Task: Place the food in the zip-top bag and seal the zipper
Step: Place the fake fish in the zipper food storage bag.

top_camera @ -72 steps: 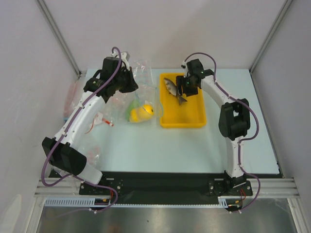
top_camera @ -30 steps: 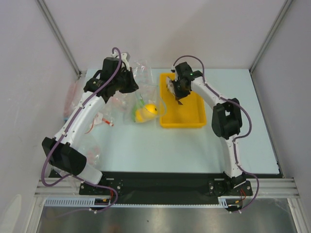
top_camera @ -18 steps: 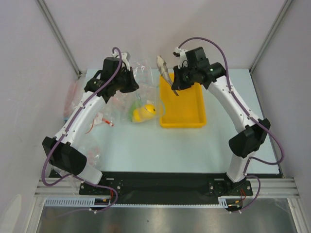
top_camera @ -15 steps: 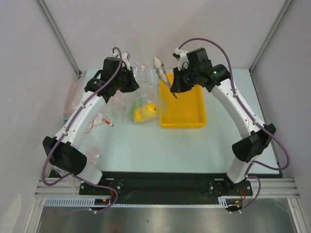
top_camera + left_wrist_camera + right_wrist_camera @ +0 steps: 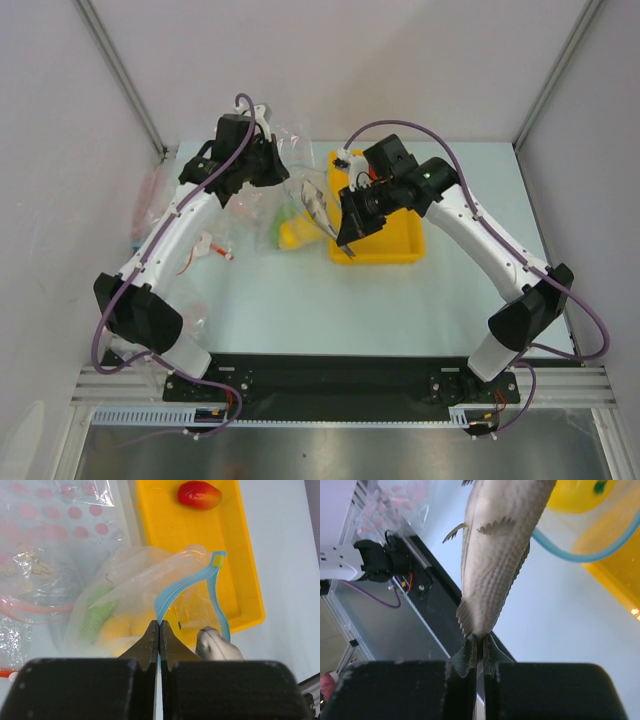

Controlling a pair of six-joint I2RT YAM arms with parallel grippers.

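One red fruit (image 5: 199, 494) in yellow tray (image 5: 170, 527) nxt to zip-top bag (image 5: 140, 575).

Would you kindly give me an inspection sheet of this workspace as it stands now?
Surface: pale blue table, no spills seen.
Job's things: zip-top bag open, yellow fruits and green vegetable inside; red fruit in yellow tray; grey fish at the bag's mouth.
Clutter: spare pink-marked clear bags at left.
Pincers: left pincer shut on zipper; right pincer shut on grey fish's tail.
Cables: purple cables loop above both arms.
Surroundings: grey walls, metal frame.
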